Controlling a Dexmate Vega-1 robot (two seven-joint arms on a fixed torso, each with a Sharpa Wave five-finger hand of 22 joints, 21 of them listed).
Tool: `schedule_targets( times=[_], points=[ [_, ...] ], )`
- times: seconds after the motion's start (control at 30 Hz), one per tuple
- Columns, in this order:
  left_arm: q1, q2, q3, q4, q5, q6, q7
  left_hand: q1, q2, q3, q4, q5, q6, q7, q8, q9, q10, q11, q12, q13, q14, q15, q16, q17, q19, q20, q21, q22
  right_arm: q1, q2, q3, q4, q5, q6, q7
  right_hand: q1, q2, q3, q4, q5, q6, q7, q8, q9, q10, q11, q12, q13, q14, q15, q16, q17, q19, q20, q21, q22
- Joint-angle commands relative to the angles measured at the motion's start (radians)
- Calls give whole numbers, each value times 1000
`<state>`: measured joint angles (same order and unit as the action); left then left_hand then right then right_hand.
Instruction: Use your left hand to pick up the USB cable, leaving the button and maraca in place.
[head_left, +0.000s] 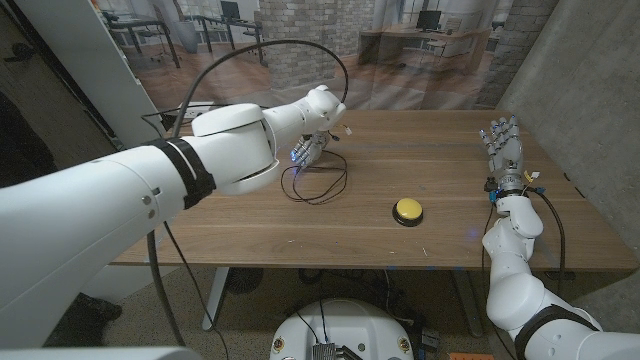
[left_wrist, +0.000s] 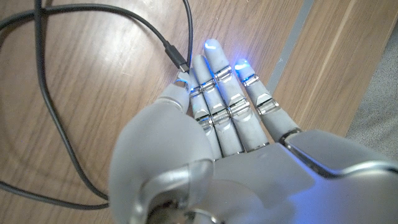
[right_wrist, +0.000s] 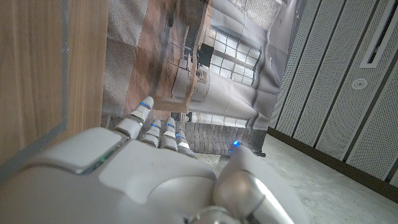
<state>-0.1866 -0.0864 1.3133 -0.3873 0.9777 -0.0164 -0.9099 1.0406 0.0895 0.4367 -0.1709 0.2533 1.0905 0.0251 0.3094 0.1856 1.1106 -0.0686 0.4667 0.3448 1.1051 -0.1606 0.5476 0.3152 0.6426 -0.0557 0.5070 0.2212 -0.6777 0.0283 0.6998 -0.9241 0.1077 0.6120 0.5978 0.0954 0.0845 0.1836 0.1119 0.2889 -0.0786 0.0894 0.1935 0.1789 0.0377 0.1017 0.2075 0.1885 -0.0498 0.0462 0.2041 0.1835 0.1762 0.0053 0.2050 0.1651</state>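
USB cable (left_wrist: 74, 81) — loop cut by frame edge | far end — behind left hand (head_left: 305, 148)

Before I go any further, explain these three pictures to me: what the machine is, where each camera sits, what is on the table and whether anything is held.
This is a two-armed robot standing at a wooden table, each arm ending in a hand with fingers. The wide picture comes from a camera on its head, looking down. The other two come from cameras on its wrists, looking along the palm side of each hand.

On the table lie a dark USB cable in loose loops and a yellow button.

The left hand is reaching down at the cable; in its wrist picture the fingertips sit right by the cable's plug, and the grip has just closed on it. The right hand waits upright at the table's side, holding nothing.
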Motion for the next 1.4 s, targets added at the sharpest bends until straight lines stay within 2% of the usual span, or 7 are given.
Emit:
schedule_targets(
  times=[0.03,0.4,0.83,1.4],
  points=[
    [72,134,-158,-309,118,17,-92,48,30,4,3,12,49,33,58,53,43,-40,9,16,38,-42,7,10,0,-9,10,4,-4,1,-3,-8,-1,2,-4,6,-4,-1,-3,6,5,3,1,4,5,-2,5,2,10,1,-1,3,10,-1,-2,3],
    [142,205,-271,-480,201,47,-98,51,25,4,6,31,46,34,72,70,45,-44,18,43,47,-45,11,23,3,-13,25,6,-4,3,-8,-16,-1,2,-1,6,-4,-2,-3,6,4,3,0,4,5,-3,3,2,10,0,-3,3,11,-1,-4,3],
    [193,239,-360,-583,254,57,-94,49,21,6,10,50,41,34,86,87,45,-48,26,71,53,-47,7,29,2,-15,40,8,-8,9,-15,-34,-4,-4,-1,7,-4,-2,-4,6,5,4,0,4,7,-4,2,2,10,-1,-4,3,13,-2,-6,3],
    [270,300,-465,-763,290,76,-62,46,16,10,12,69,38,30,103,106,48,-48,34,103,59,-49,2,37,4,-16,60,9,-18,25,-27,-68,-9,-12,-5,9,-4,-2,-5,7,5,6,-1,4,8,-4,0,2,12,-2,-5,3,14,-3,-8,3]
  ],
)
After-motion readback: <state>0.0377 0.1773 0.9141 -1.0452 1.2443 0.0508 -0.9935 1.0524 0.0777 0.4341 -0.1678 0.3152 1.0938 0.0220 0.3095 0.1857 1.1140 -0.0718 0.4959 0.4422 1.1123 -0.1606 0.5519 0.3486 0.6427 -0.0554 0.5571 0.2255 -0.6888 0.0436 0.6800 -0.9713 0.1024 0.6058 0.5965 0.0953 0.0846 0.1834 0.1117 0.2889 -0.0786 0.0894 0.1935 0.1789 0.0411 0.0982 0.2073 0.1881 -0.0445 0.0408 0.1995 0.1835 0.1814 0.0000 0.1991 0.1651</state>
